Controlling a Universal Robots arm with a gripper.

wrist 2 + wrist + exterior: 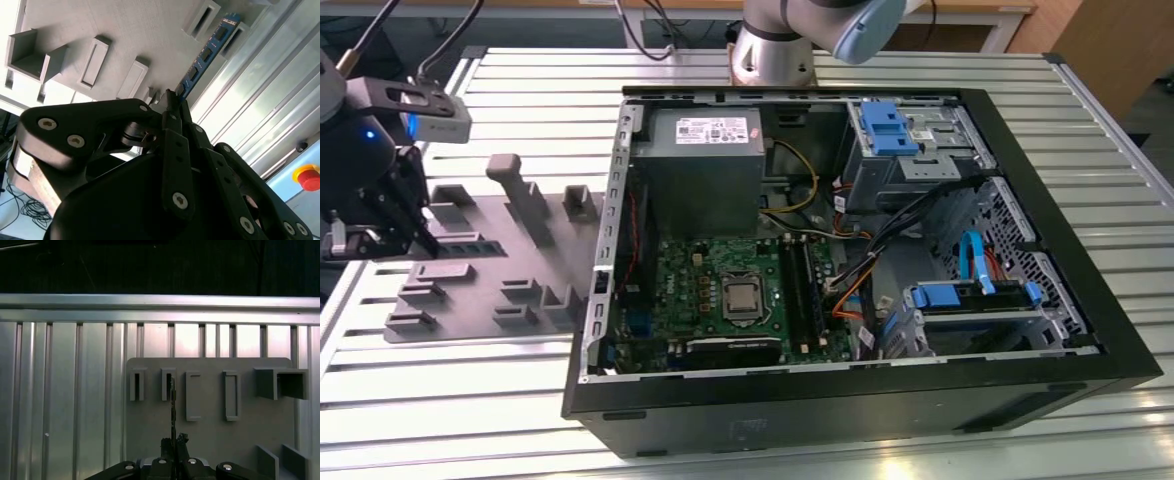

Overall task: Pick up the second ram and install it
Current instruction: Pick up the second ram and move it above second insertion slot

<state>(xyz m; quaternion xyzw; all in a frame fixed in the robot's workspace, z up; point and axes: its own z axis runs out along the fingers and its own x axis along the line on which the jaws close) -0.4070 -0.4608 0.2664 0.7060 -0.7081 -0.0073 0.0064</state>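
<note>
The second ram (pixel 207 50) is a thin blue stick with dark chips, reaching out from my fingertips over the grey slotted holder (pixel 130 30). My gripper (pixel 172 97) is shut on one end of it. In the first wrist view the ram (pixel 173 405) shows edge-on, running from the gripper (pixel 174 442) towards a narrow slot of the holder (pixel 210 435). In the exterior view the gripper (pixel 374 235) hangs at the left end of the holder (pixel 494 260), well away from the open computer case (pixel 854 400). The motherboard's memory slots (pixel 807 290) lie inside the case.
The holder lies on a slatted aluminium table (pixel 454 400) and carries several raised blocks (pixel 507 180). The arm's base (pixel 774 50) stands behind the case. Inside the case are a power supply (pixel 700 160), cables and blue drive latches (pixel 887 125). A red stop button (pixel 307 177) shows beyond the table.
</note>
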